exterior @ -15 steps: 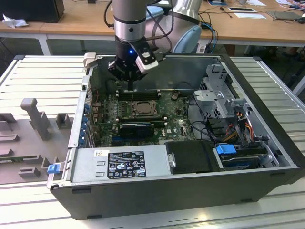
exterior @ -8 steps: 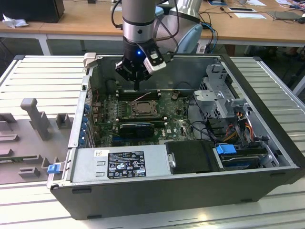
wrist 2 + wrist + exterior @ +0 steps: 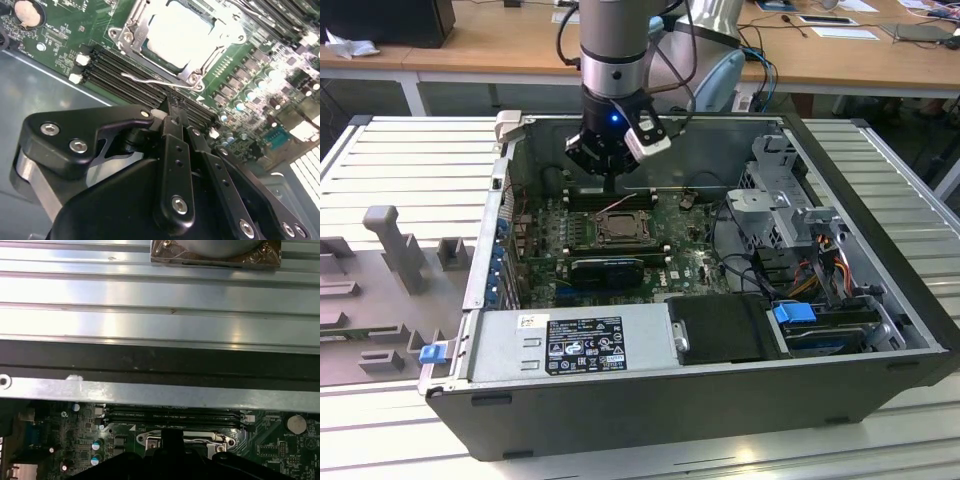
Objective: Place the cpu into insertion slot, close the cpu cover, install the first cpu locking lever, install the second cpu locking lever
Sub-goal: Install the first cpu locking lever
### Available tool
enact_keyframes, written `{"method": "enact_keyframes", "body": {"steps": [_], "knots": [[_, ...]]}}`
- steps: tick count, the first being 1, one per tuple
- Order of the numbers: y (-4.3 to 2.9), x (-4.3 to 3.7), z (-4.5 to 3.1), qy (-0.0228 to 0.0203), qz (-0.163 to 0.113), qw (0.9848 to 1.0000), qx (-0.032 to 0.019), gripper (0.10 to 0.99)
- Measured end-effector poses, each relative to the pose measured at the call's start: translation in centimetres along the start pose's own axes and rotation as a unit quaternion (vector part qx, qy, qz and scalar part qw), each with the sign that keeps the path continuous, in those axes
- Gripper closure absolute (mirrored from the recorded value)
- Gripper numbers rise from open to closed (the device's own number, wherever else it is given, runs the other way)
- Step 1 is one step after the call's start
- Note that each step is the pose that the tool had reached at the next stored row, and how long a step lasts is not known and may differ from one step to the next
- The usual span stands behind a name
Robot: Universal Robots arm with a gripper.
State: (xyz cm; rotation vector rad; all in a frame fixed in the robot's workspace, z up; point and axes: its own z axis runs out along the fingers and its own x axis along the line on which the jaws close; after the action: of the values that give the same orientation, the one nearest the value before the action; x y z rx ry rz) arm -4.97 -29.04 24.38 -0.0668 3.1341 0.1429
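Starting at the exterior view's left, you see the open computer case [image 3: 470,300] lying on its side on the slatted table [image 3: 380,160], so the green motherboard [image 3: 545,250] faces up within the arm's reach. Toward the centre, your gripper [image 3: 611,178] hangs just above the board, at about twelve o'clock from the insertion slot [image 3: 619,230]. Its fingers [image 3: 172,120] are pressed together, holding nothing. In the second wrist view the cpu [image 3: 180,32] already sits in the socket, the cpu cover [image 3: 131,22] lies down around it, and a thin wire locking lever [image 3: 160,81] runs along the near edge, just ahead of the fingertips.
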Motion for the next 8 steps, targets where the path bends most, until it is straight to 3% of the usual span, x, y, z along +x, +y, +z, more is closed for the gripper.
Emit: {"method": "enact_keyframes", "body": {"steps": [4,8], "knots": [[-0.06,-0.39,0.5,-0.0073,-0.002,1.0,0.0003,0.98],[-0.1,-0.89,1.35,-0.0074,-0.002,1.0,0.0003,0.98]]}}
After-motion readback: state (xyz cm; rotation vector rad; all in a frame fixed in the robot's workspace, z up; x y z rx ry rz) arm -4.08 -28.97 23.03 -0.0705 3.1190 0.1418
